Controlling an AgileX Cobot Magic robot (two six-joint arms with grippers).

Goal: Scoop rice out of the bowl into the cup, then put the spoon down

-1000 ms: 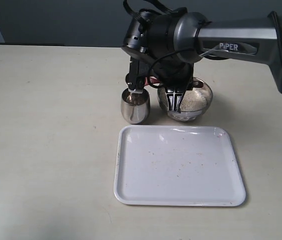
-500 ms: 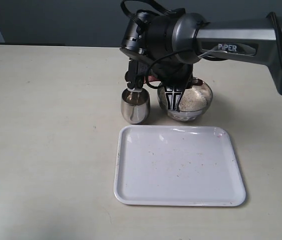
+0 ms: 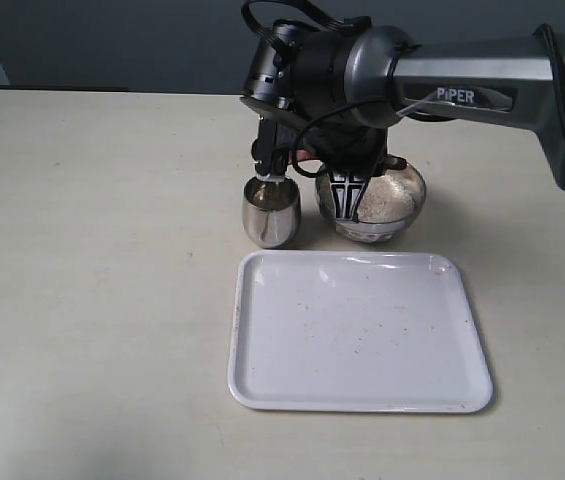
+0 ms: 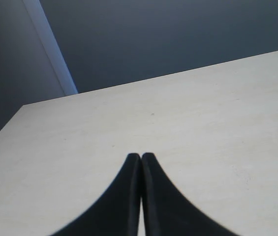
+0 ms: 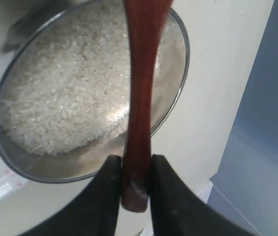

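The right arm reaches in from 3 o'clock, its tool [image 5: 135,163] clamped on the spoon [image 5: 141,73] above the bowl [image 3: 412,196], which holds rice [image 5: 65,93]. The cup [image 3: 270,222] stands at the bowl's 9 o'clock, its contents unclear. The left tool [image 4: 140,158] is pressed together over the table [image 3: 92,250].

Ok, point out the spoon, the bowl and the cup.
spoon [image 5: 139,98], right wrist view, middle of its handle.
bowl [image 3: 410,200], exterior view, its outer wall.
cup [image 3: 270,222], exterior view, its rounded belly.

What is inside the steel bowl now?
Rice fills most of the bowl, leaving bare steel wall at one side. The spoon handle in front hides a strip of rice.
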